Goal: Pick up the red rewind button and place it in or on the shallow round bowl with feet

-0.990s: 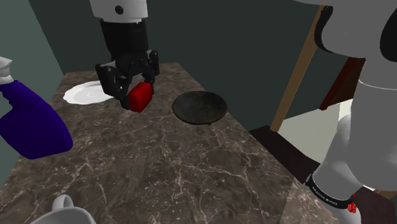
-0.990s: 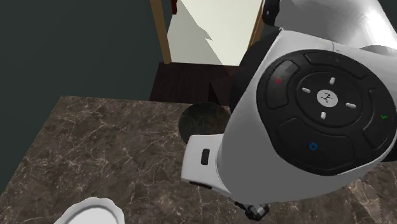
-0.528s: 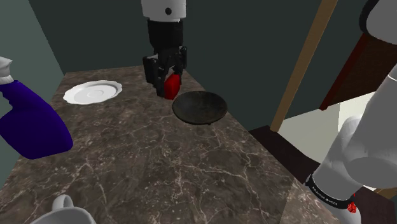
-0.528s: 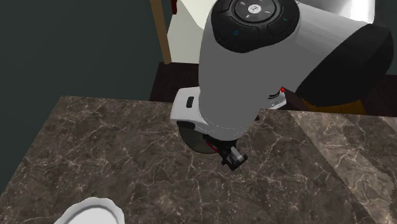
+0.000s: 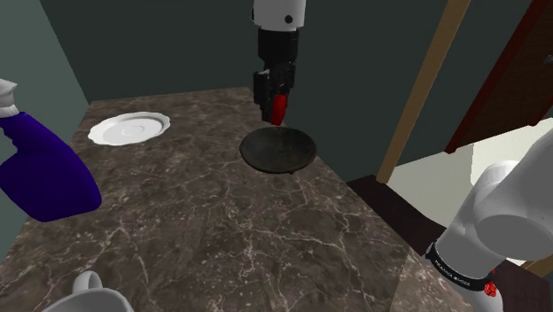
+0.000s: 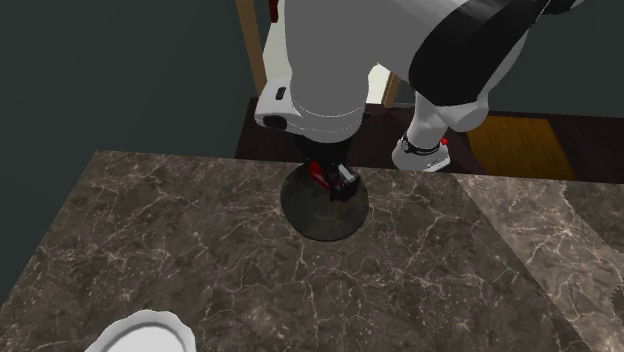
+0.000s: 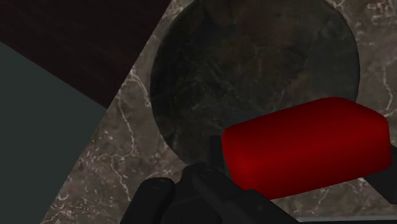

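Marble countertop [image 5: 221,230], dark footed bowl [image 5: 276,152] just right of centre in the shoulder view. Gripper [image 5: 276,113] hangs vertical above the bowl's upper rim, fingers clamped on the red button [image 5: 280,106]. Risk: the button looks off-centre toward that rim, so releasing here could bounce it onto the counter.
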`<control>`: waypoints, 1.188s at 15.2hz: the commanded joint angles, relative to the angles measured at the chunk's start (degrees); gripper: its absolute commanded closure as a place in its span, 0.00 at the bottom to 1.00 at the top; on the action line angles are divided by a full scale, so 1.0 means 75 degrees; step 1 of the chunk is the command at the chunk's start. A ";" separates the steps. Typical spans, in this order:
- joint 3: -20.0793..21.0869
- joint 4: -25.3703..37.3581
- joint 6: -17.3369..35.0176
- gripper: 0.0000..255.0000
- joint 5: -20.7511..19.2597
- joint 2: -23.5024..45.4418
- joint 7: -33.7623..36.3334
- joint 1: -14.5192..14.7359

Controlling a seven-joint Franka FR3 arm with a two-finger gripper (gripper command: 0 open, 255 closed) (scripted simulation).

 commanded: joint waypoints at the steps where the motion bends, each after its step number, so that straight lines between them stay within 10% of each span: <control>1: -0.0072 -0.0263 0.0142 1.00 0.0036 -0.0123 -0.0136 -0.0033; 18: -0.0038 -0.1426 0.1254 1.00 0.0075 -0.0176 -0.0162 -0.0005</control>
